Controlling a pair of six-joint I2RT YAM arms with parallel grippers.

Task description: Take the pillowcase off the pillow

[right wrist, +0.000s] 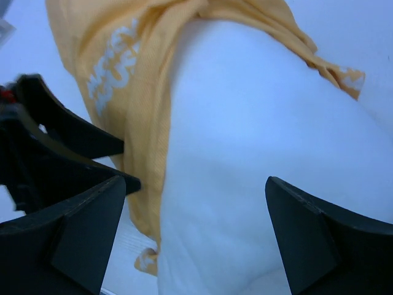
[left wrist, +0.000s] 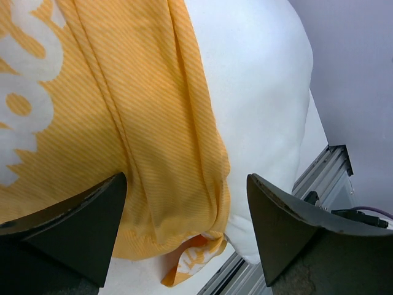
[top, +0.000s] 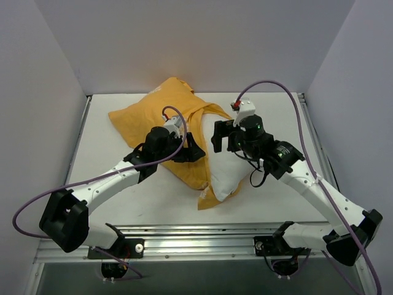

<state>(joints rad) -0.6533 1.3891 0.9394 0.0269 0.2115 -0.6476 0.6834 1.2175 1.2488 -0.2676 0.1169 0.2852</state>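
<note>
The orange pillowcase (top: 153, 114) lies bunched on the white table, pulled back to the far left. It still wraps the left and far part of the white pillow (top: 232, 169), whose near right part is bare. My left gripper (top: 195, 149) hovers open over the pillowcase's folded edge (left wrist: 153, 135), next to the bare pillow (left wrist: 258, 92), and nothing is between its fingers (left wrist: 80, 221). My right gripper (top: 216, 136) stands open well above the bare pillow (right wrist: 245, 153) and grips nothing. The pillowcase's hem (right wrist: 147, 92) and the left gripper (right wrist: 55, 135) lie to its left.
Grey walls close in the table on the left, back and right. An aluminium rail (top: 202, 236) runs along the near edge, also visible past the pillow (left wrist: 319, 175). Purple cables (top: 282, 92) loop from both arms. Bare tabletop (top: 98, 153) lies to the left.
</note>
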